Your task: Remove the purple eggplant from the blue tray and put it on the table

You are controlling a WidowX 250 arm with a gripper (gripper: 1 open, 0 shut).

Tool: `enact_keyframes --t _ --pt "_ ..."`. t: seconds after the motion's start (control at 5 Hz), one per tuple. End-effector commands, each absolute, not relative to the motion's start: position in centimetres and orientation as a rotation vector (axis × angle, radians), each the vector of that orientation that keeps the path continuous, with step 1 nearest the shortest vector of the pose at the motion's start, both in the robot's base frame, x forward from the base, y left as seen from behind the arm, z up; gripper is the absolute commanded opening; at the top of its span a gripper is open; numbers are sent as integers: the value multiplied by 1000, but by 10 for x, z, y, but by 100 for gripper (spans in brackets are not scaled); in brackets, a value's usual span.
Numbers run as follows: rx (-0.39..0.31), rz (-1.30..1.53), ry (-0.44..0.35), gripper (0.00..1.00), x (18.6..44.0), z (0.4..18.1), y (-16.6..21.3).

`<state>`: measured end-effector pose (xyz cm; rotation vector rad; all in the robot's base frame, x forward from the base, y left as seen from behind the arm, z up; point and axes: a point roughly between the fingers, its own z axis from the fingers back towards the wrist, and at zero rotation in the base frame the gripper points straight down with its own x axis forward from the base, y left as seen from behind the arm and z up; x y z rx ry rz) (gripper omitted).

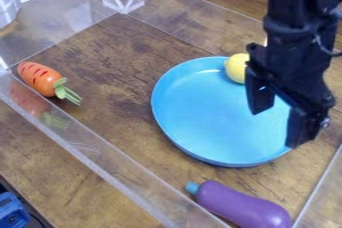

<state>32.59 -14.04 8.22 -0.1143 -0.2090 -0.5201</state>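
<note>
The purple eggplant [243, 206] lies on the table [120, 62] at the near right, just outside the blue tray's front rim, its teal stem cap pointing left. The blue tray [201, 107] sits right of centre and holds only a yellow lemon [238, 67] at its far edge. My gripper [282, 112] hangs above the tray's right side, well above the eggplant, its two black fingers [259, 94] spread apart and open with nothing between them.
An orange carrot [40, 79] with a green top lies at the left, near the clear acrylic wall [80, 147] that borders the front. Another clear wall runs along the back. The black arm rises out of frame at the upper right.
</note>
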Motion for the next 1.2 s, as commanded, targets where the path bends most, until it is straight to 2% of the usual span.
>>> enact_keyframes --t 0.0,0.6,0.8,1.0 --pt "-115 -532 -266 100 327 91 -146" --pt "-114 -443 -277 100 336 87 -139" --pt "-109 -415 -284 0 343 85 -136" --pt "-132 -433 -291 100 340 87 -134"
